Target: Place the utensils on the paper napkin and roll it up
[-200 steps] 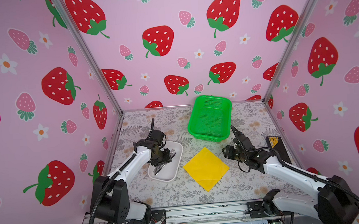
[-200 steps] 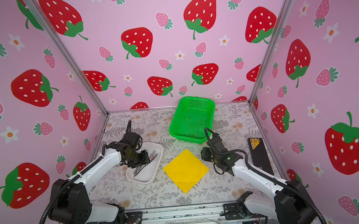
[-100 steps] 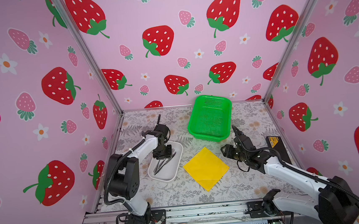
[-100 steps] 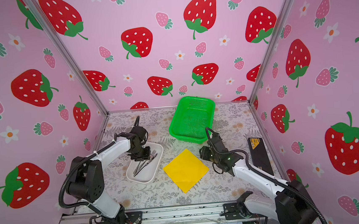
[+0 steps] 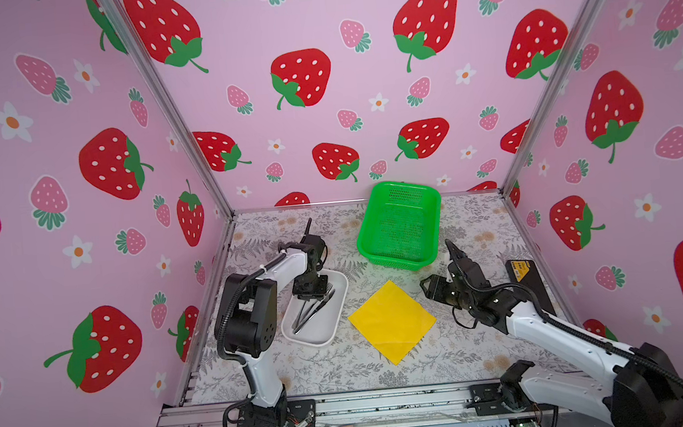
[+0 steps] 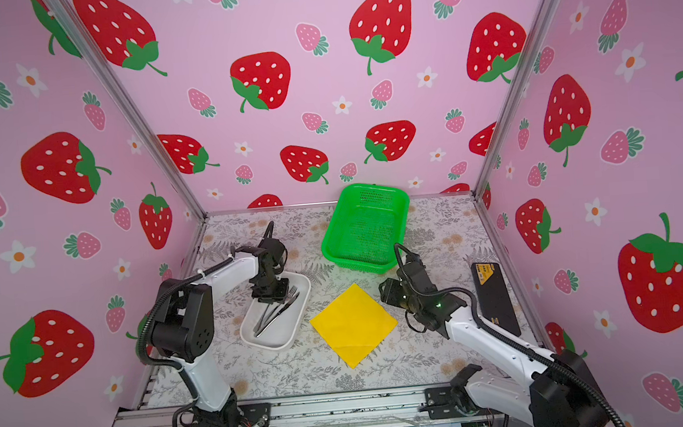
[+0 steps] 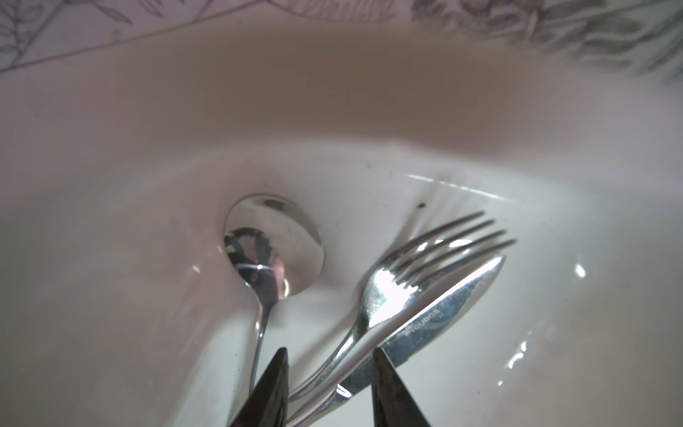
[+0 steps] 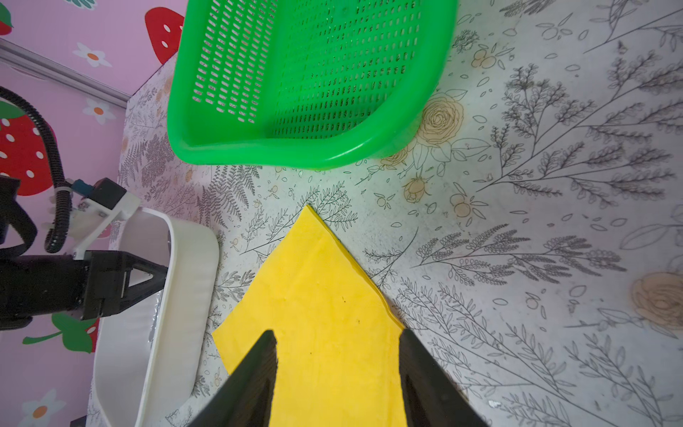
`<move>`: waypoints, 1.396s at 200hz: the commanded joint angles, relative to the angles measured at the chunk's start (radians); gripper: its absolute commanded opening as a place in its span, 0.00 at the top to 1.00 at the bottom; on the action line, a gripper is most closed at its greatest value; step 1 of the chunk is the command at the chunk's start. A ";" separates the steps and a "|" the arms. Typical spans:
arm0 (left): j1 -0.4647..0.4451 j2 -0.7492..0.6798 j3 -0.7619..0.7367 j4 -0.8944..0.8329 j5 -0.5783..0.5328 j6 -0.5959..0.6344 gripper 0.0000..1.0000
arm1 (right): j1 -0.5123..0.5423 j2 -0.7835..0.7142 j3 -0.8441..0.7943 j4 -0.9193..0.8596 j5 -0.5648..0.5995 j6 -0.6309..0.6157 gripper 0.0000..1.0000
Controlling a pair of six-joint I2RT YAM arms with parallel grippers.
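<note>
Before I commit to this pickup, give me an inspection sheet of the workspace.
surface: floral table cover, flat, no spills seen.
job's things: utensils lie together in the white tray; yellow napkin flat beside it, bare.
clutter: green basket, empty, behind the napkin; black device at the right edge.
grippers: left gripper down in the tray, jaws straddling fork and knife necks, spoon outside, grip unclear; right gripper open above a napkin corner.
cables: black hose on the left arm, nothing snagged seen.
surroundings: pink strawberry walls, nothing else seen.
</note>
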 commanded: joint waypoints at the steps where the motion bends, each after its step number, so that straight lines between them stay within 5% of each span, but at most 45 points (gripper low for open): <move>1: 0.004 0.024 0.036 -0.045 0.013 0.026 0.62 | -0.004 -0.027 -0.030 -0.014 0.015 0.039 0.45; 109: 0.004 0.032 -0.032 -0.025 0.062 -0.090 0.80 | -0.003 -0.051 -0.037 -0.038 0.035 0.048 0.45; 193: 0.016 -0.050 -0.098 -0.038 -0.021 -0.140 0.70 | -0.004 -0.076 -0.059 -0.042 0.035 0.057 0.45; 279: 0.044 -0.071 -0.159 0.010 0.066 -0.191 0.79 | -0.004 -0.073 -0.055 -0.043 0.027 0.055 0.44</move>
